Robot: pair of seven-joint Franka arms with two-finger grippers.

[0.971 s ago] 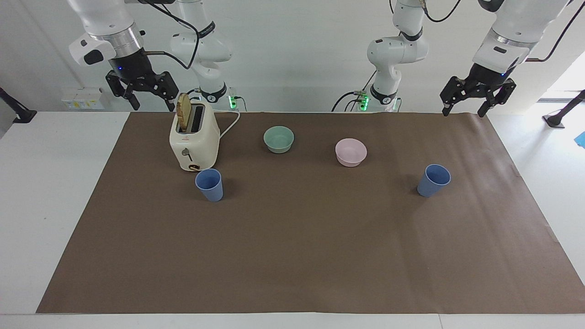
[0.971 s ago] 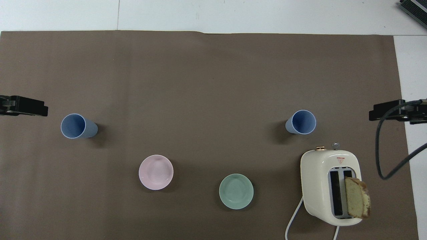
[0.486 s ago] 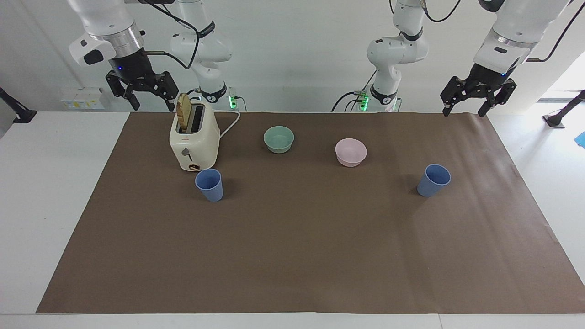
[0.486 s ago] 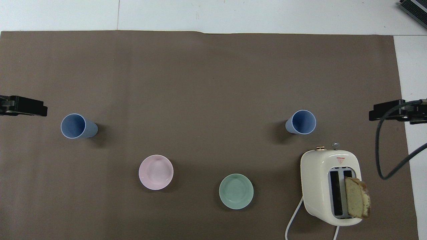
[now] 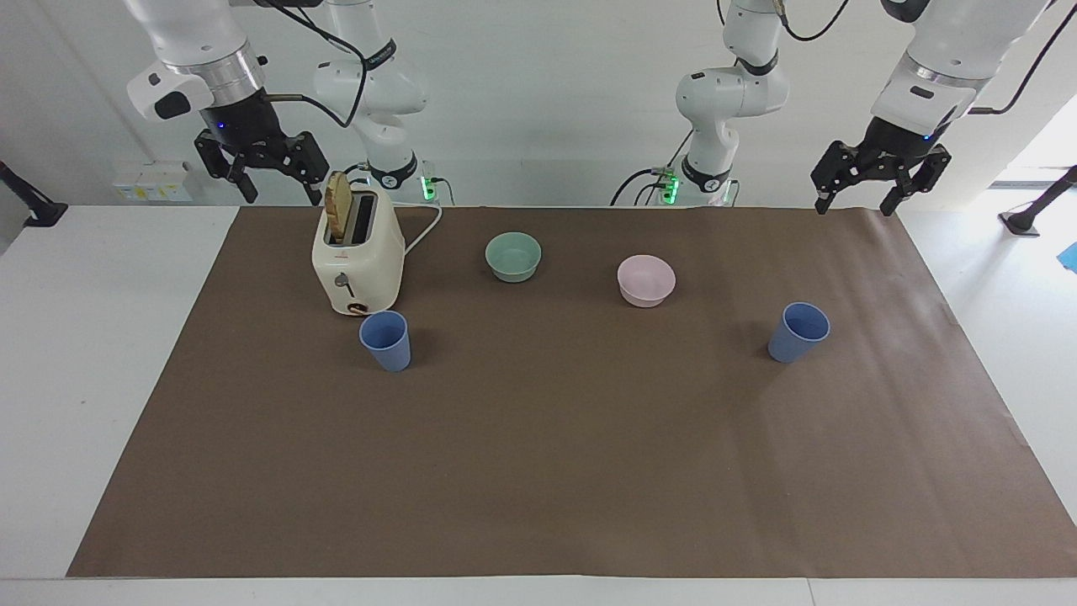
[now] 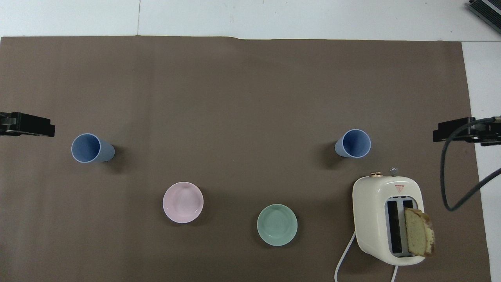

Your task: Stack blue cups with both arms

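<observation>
Two blue cups apart, both hands released and empty.

Facing view: the right hand (image 5: 278,172) hangs over the toaster's (image 5: 357,265) end of the bench (image 5: 101,379), the left hand (image 5: 871,181) over the brown mat's (image 5: 555,471) corner at its own end. One blue cup (image 5: 386,340) stands upright just beside the toaster, the other blue cup (image 5: 798,332) well apart toward the left arm's end. To go well, each hand should likely descend on its nearer cup and pinch the wall, the right one avoiding the toaster.

Overhead view: both cups look empty, as do the pink bowl (image 6: 183,202) and green bowl (image 6: 277,225); a bread slice (image 6: 419,237) stands in one toaster slot.
</observation>
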